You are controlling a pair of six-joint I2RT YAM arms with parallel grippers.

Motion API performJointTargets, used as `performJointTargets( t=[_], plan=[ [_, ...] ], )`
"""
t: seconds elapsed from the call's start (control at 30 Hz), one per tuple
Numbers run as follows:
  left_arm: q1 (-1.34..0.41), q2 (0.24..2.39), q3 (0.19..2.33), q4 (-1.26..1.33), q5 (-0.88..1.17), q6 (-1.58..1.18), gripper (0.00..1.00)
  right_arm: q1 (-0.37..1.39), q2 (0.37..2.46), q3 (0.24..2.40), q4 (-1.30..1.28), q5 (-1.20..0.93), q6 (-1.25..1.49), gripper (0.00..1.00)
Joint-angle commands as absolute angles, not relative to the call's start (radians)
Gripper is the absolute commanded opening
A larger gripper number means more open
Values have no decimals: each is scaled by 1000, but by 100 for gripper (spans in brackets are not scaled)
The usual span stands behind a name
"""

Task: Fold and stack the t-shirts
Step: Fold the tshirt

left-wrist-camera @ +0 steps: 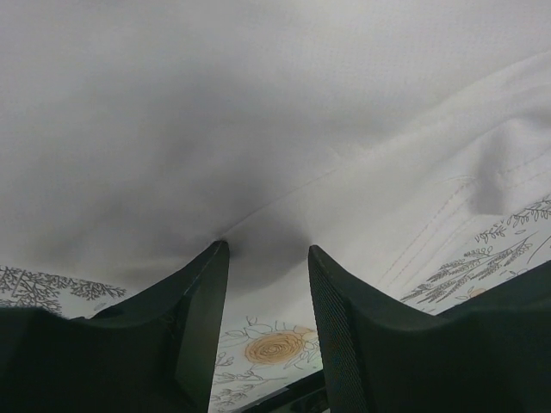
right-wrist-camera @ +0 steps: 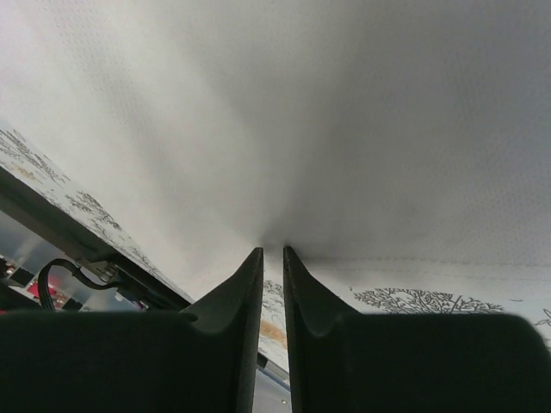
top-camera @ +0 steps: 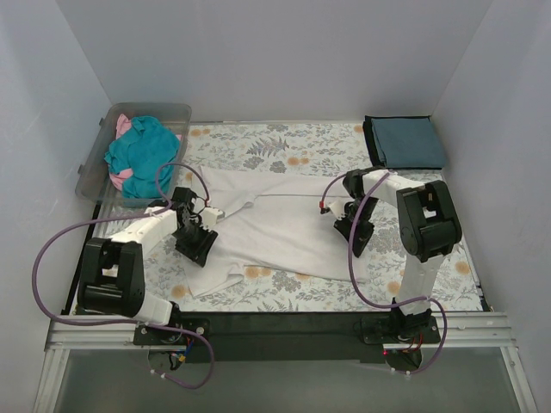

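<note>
Cloth of the white t-shirt [top-camera: 284,225] is lying spread flat across the middle of the desk [top-camera: 293,151]. The left gripper [top-camera: 196,245] is standing released at its left edge. The right gripper [top-camera: 353,231] is sitting nearly clenched at its right edge, and whether it is pinching cloth cannot be told. Both should be taking firm, matching holds before lifting together.

Matt white cloth tee [top-camera: 293,234], floral cloth cover [top-camera: 258,148], translucent plastic bin [top-camera: 89,165]
</note>
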State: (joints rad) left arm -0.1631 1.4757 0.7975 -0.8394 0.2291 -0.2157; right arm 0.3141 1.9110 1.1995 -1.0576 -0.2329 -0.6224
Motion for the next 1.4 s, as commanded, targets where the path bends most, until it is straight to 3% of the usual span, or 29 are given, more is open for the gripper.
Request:
performJointTargets(
  t=[0.0, 0.13, 0.3, 0.53, 0.7, 1.13, 1.37],
  plan=[
    [-166, 1399, 753, -857, 223, -230, 41, 305, 1922, 1199, -977, -147, -637, 22],
    [-169, 1387, 761, -912, 250, -236, 40, 305, 1887, 1290, -1022, -169, -646, 25],
    [-169, 1448, 1050, -936, 330, -313, 44, 270, 1864, 1495, -1055, -192, -601, 31],
    [-163, 1704, 1398, -911, 371, -385, 49, 201, 2023, 1776, -1016, -173, -554, 31],
    [-161, 1847, 1526, -917, 380, -396, 49, 201, 2152, 1942, -1014, -117, -574, 31],
    [-161, 1894, 1502, -896, 365, -387, 49, 199, 2224, 1885, -950, -20, -689, 38],
    [-161, 1891, 1482, -888, 350, -382, 49, 199, 2209, 1824, -951, -28, -719, 47]
  ],
)
